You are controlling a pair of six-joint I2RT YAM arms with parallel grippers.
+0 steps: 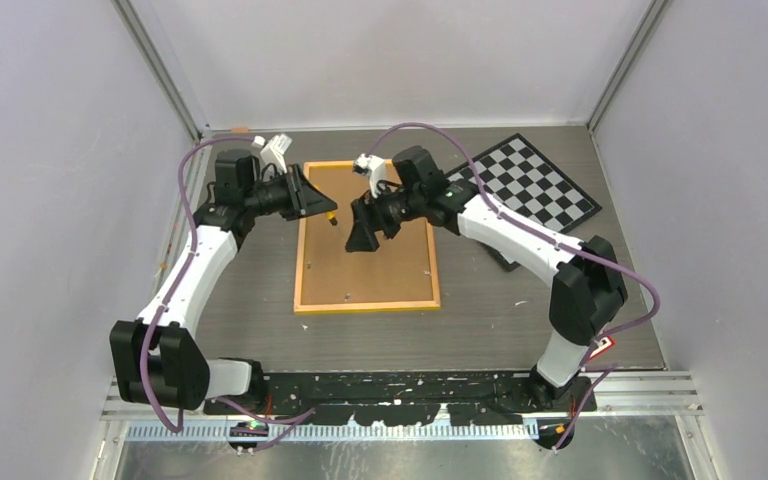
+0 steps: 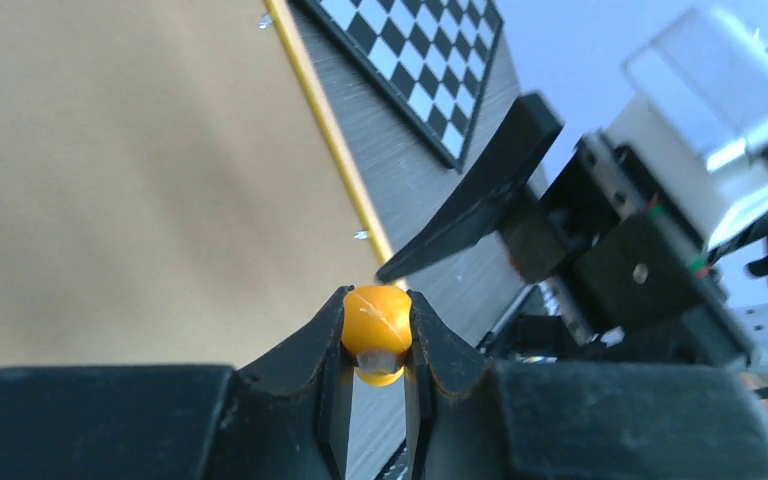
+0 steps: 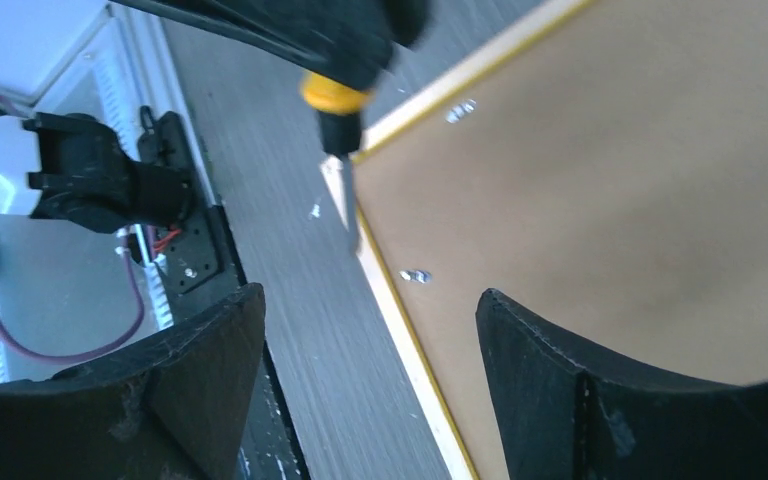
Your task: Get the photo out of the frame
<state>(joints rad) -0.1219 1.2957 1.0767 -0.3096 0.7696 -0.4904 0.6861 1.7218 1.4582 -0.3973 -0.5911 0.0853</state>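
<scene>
So the table (image 1: 520,320) has the frame (image 1: 366,275) lying flat on it, cork back up (photo hidden underneath). Right gripper (image 3: 370,293) hangs over the frame's far half, jaws spread, empty. Left gripper (image 1: 322,205), over the frame's far-left part, pinches a yellow-knobbed tool (image 2: 377,325).

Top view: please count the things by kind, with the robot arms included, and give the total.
robot arms: 2 (left arm, right arm)
frame: 1
checkerboard: 1
yellow-handled tool: 1
Total: 5
</scene>
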